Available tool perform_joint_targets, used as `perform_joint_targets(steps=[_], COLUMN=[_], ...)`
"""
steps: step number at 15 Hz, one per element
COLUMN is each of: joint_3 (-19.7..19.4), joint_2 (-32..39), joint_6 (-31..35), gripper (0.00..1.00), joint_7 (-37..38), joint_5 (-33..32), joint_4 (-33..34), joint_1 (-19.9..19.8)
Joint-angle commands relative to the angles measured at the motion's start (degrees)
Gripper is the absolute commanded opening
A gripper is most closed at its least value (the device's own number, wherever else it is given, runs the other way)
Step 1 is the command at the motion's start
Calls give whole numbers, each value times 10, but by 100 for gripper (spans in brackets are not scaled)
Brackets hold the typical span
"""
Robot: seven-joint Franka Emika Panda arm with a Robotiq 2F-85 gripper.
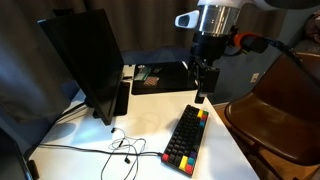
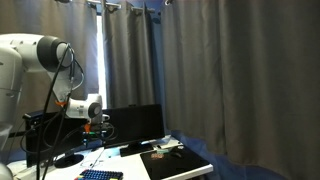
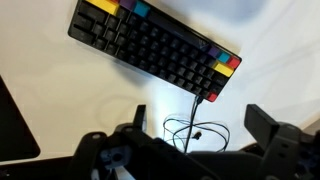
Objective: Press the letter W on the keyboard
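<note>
The black compact keyboard (image 1: 187,138) lies on the white table, with red, yellow, green and blue keys at both ends. It fills the top of the wrist view (image 3: 150,45) and all of it shows in an exterior view (image 2: 100,175). My gripper (image 1: 202,96) hangs above the thin cable by the keyboard's near end, clear of the keys. In the wrist view the gripper (image 3: 200,125) has its two fingers wide apart, with nothing between them. The single key letters are too small to read.
A dark monitor (image 1: 85,60) stands left of the keyboard. A flat black desk mat (image 1: 160,75) with small items lies behind. A tangle of thin cable (image 3: 195,130) lies by the keyboard's end. A brown chair (image 1: 280,120) is at the right.
</note>
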Motion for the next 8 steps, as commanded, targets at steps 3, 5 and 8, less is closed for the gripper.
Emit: perform_joint_targets(steps=[3, 5, 8], joint_3=[-32, -38, -41], joint_2=[-92, -63, -76], joint_6=[0, -4, -3], gripper=[100, 100, 100], joint_7=[28, 19, 23], joint_5=[27, 13, 13], joint_4=[-67, -40, -52], joint_1=[17, 23, 24])
